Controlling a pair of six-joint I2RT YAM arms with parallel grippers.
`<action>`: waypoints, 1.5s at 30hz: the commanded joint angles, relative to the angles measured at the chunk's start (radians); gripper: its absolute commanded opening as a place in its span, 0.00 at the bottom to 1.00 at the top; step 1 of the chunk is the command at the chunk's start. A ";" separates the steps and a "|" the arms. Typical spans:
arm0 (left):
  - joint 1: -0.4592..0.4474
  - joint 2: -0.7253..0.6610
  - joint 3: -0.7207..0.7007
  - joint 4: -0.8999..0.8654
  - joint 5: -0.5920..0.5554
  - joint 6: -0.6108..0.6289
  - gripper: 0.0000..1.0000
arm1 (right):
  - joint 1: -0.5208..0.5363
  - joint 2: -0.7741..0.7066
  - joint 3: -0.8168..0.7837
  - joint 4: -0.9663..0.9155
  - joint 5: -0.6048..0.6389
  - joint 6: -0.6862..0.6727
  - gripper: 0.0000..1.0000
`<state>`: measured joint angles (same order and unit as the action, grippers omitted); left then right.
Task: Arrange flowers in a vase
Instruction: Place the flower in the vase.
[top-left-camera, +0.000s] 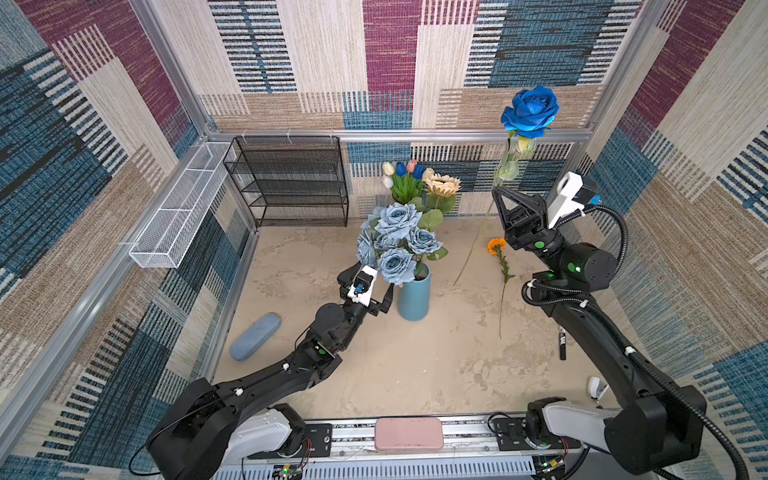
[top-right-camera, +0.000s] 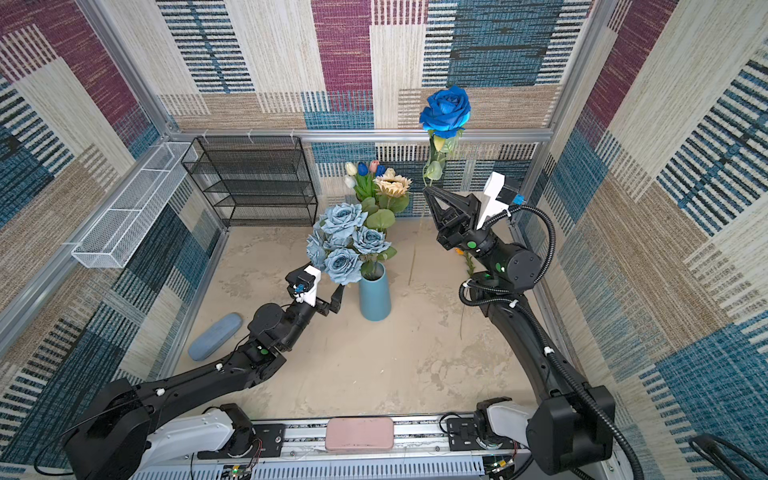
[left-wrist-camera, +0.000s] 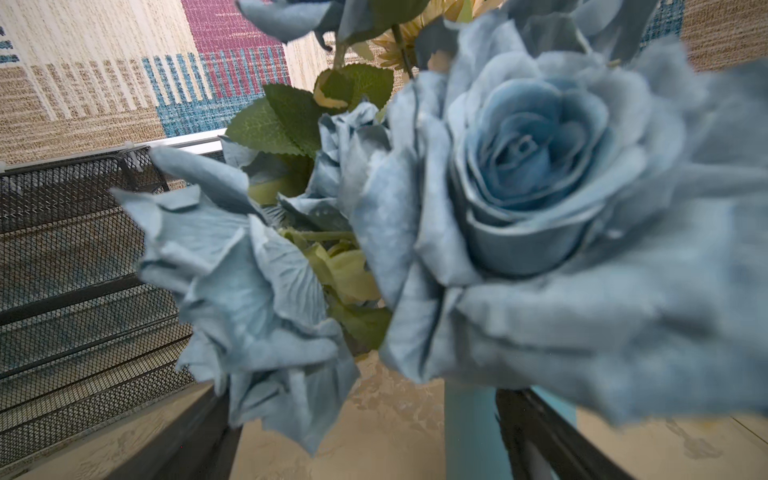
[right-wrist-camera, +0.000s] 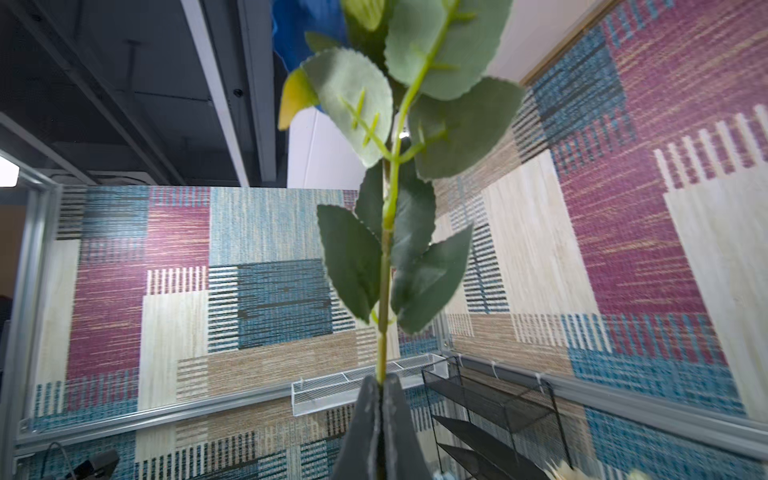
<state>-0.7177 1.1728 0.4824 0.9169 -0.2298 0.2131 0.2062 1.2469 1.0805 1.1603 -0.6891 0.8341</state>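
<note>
High on the right: right gripper, fingers pressed together on the stem of the deep blue rose. Bloom well above the grip, against the far wall; leaves just over the fingertips (close up in the right wrist view); bare lower stem trailing down toward the table, unclear whether touching it.

Mid-table: blue vase, upright, holding the pale blue rose bunch. Behind the bunch, on the far side: tulips and cream sunflower, stems hidden by the roses.

Just left of the vase: left gripper, low, tucked under the roses, fingers spread wide, gripping nothing, one finger just beside the vase wall.

Flat on the table, right of the vase: small orange bloom, stem pointing near. Well to the left, a grey-blue case; by the right arm, a black marker. Against the far wall, a black mesh shelf.
</note>
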 joint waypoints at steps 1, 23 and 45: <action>0.000 0.008 0.016 0.030 0.002 -0.004 0.96 | 0.016 0.043 0.036 0.175 0.016 0.076 0.00; 0.001 0.009 -0.002 0.046 -0.010 -0.013 0.95 | 0.031 0.206 0.168 0.307 0.132 0.160 0.00; 0.001 0.007 -0.014 0.064 -0.011 -0.019 0.96 | 0.044 0.248 0.042 0.316 0.170 0.118 0.00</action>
<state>-0.7181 1.1824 0.4709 0.9382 -0.2317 0.2123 0.2478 1.4921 1.1316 1.3117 -0.5186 0.9653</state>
